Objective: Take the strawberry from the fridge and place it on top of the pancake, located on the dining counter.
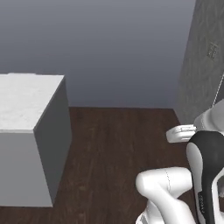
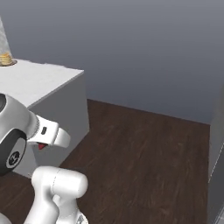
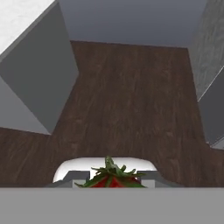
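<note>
Strawberry [image 3: 111, 178], green top up, clamped in the gripper [image 3: 112, 180] at the hand view's bottom, above dark wood floor [image 3: 131, 100]; pancake [image 2: 5, 59] far off on the dining counter [image 2: 30, 81].

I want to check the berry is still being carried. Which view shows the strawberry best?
The hand view: the strawberry sits at the bottom, green leaves and red flesh clear, apparently held in the hand. The right base view shows a small red speck under the hand. In the left base view I cannot make it out.
</note>
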